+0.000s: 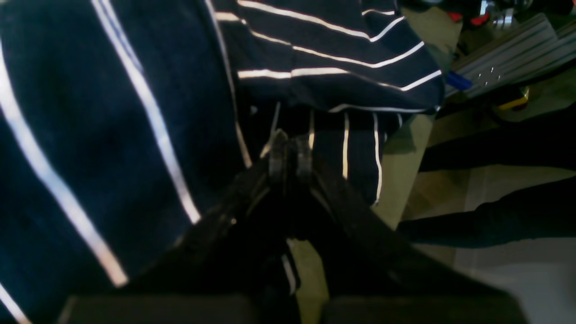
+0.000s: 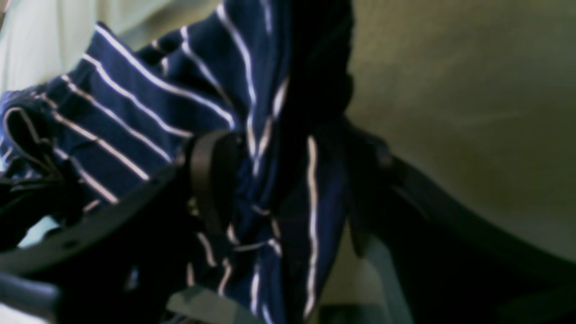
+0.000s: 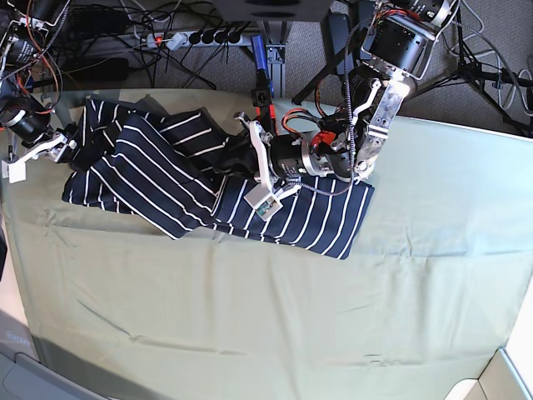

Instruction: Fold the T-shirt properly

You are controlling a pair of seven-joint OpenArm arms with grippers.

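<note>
The T-shirt (image 3: pixel 291 212), dark navy with thin white stripes, lies crumpled across the back left of the pale green tablecloth (image 3: pixel 291 317). One flap is folded diagonally over its middle. My left gripper (image 3: pixel 233 150) reaches in from the right, low over the shirt's centre. In the left wrist view its fingertips (image 1: pixel 290 150) are pressed together on a pinch of the T-shirt (image 1: pixel 90 112). My right gripper (image 3: pixel 71 137) sits at the shirt's left end. In the right wrist view its jaws (image 2: pixel 292 180) stand wide apart with bunched T-shirt (image 2: pixel 135 112) between the fingers (image 2: pixel 211 175).
A power strip (image 3: pixel 200 37), tangled cables and a blue clamp (image 3: pixel 260 50) lie behind the table's back edge. The left arm's upper links (image 3: pixel 383 108) lean over the shirt's right end. Wrinkled bare tablecloth fills the front half.
</note>
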